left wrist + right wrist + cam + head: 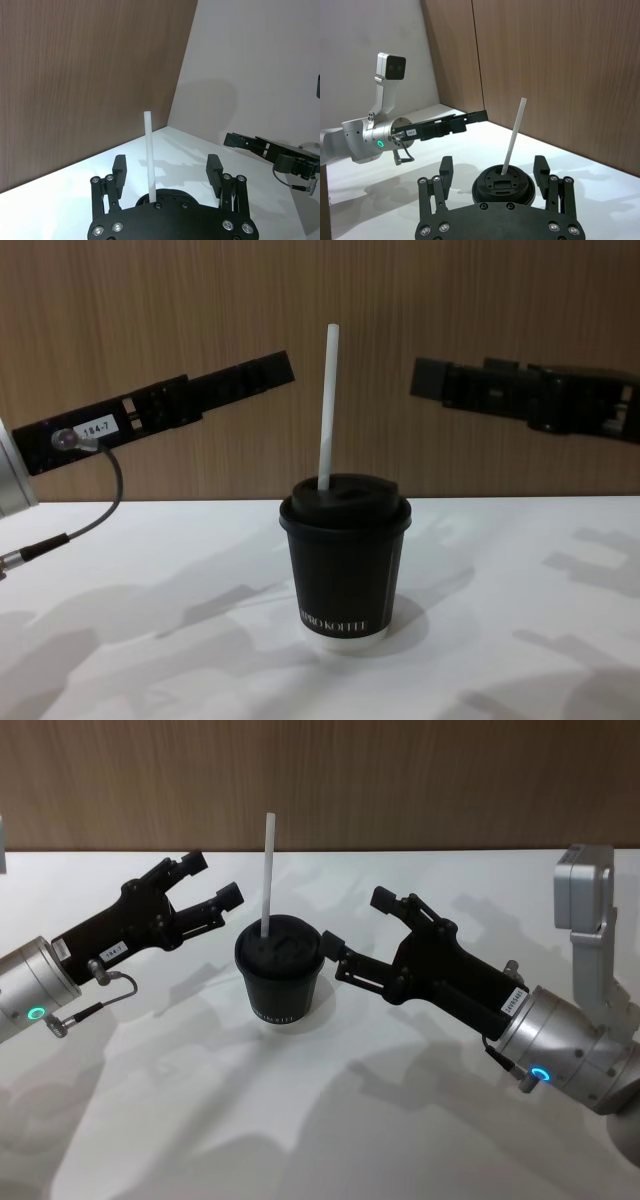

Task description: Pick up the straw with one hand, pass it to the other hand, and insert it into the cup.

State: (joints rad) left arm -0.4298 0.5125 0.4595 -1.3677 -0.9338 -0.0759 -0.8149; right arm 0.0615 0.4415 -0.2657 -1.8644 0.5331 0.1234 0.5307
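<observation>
White counter against a wood-panelled wall

The counter is plain matte white and carries soft grey shadows cast from above. Behind it stands a brown wood-grain wall with faint vertical panel seams. In the wrist views, a plain pale grey wall meets the wood panelling at a corner.
</observation>
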